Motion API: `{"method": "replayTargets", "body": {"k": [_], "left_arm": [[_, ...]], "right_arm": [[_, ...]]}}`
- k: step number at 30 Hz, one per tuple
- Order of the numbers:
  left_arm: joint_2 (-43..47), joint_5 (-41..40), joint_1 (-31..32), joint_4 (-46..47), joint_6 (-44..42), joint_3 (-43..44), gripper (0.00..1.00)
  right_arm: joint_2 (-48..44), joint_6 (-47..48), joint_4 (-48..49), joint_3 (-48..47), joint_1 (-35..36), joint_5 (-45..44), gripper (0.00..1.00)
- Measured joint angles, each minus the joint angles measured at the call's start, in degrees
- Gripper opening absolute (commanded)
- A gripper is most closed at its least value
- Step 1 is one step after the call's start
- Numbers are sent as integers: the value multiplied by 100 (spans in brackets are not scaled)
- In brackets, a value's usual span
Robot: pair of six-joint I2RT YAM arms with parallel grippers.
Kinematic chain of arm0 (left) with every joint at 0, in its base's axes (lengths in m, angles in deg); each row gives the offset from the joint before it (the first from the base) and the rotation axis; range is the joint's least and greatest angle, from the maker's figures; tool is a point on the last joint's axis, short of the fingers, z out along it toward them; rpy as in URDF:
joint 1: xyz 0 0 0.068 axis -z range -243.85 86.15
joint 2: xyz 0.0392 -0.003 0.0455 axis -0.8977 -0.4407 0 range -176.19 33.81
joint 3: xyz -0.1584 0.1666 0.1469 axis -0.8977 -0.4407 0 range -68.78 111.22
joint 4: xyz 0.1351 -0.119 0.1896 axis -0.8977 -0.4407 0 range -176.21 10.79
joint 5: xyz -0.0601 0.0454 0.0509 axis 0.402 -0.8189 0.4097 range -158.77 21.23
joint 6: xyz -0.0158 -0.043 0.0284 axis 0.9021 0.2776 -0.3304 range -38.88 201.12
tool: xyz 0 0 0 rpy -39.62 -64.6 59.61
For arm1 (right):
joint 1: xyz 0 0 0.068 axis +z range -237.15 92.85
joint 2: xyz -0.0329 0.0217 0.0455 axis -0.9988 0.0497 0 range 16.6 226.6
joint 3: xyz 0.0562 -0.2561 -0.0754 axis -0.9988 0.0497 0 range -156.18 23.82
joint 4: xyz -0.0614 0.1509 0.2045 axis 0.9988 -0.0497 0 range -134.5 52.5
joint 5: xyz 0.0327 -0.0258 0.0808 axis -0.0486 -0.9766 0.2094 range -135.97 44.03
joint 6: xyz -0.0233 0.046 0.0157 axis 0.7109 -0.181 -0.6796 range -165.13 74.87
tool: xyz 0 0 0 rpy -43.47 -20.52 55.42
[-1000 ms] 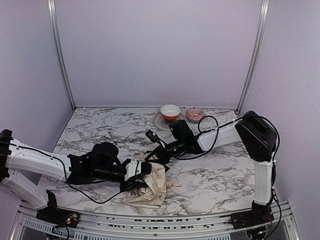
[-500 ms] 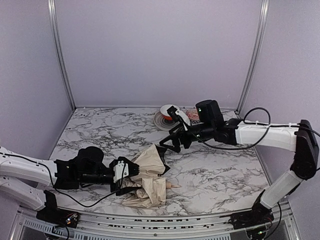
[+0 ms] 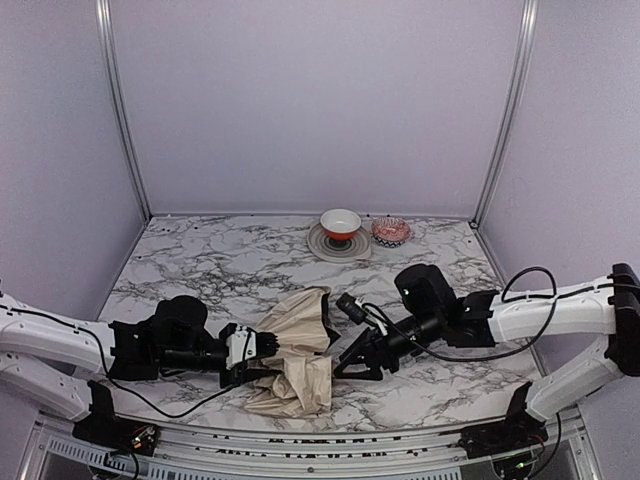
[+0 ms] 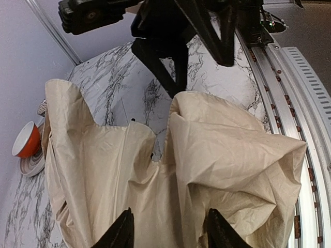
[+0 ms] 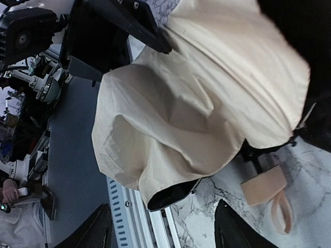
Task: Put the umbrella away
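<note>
The umbrella (image 3: 300, 352) lies as a crumpled heap of cream-beige fabric near the table's front edge, one flap standing up. From the left, my left gripper (image 3: 262, 350) reaches into it. In the left wrist view a thick fold of the umbrella (image 4: 155, 170) fills the gap of the left gripper (image 4: 168, 235), whose jaws stand open around it. My right gripper (image 3: 347, 367) sits low against the umbrella's right side. The right wrist view shows the right gripper (image 5: 165, 232) open wide, with the fabric's lower edge (image 5: 170, 129) just ahead and the tan wooden handle (image 5: 262, 187) to the right.
A red-and-white bowl (image 3: 340, 222) stands on a grey plate (image 3: 322, 246) at the back, with a small pink dish (image 3: 391, 232) beside it. The metal rail (image 3: 300, 432) runs along the table's front edge just below the umbrella.
My right arm has swung from the back near the bowl down to the umbrella's right side. The left gripper opened and is closing again on the fabric. A flap of fabric now stands higher.
</note>
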Motion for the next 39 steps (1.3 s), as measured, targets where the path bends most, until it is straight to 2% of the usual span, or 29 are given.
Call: {"method": "replayTargets", "body": {"k": [3, 5, 6, 7, 8, 14, 22, 28, 33, 39], "left_arm": [[-184, 46, 0, 4, -9, 61, 28], [-234, 55, 0, 4, -28, 76, 18], [-232, 66, 0, 2, -13, 76, 11], [-232, 81, 2, 9, -13, 76, 3], [-229, 94, 4, 9, -35, 76, 0], [-111, -13, 4, 13, -127, 13, 0], [269, -35, -129, 131, -289, -313, 0], [284, 52, -131, 245, -293, -313, 0], [90, 118, -188, 258, -240, -262, 2], [-166, 179, -247, 247, -144, -221, 0]], "right_arm": [[535, -278, 444, 22, 225, 227, 49], [789, -393, 715, 17, 293, 330, 27], [876, -459, 861, 17, 310, 380, 10], [927, -476, 970, 17, 315, 411, 0], [951, -518, 1062, 15, 317, 428, 0], [909, -490, 1300, 20, 317, 518, 0], [173, -146, 918, 485, 111, 621, 0], [-33, 214, 723, 374, 96, 866, 0], [184, 402, 885, -11, 149, 1185, 0], [791, 638, 1386, -623, 151, 1384, 0]]}}
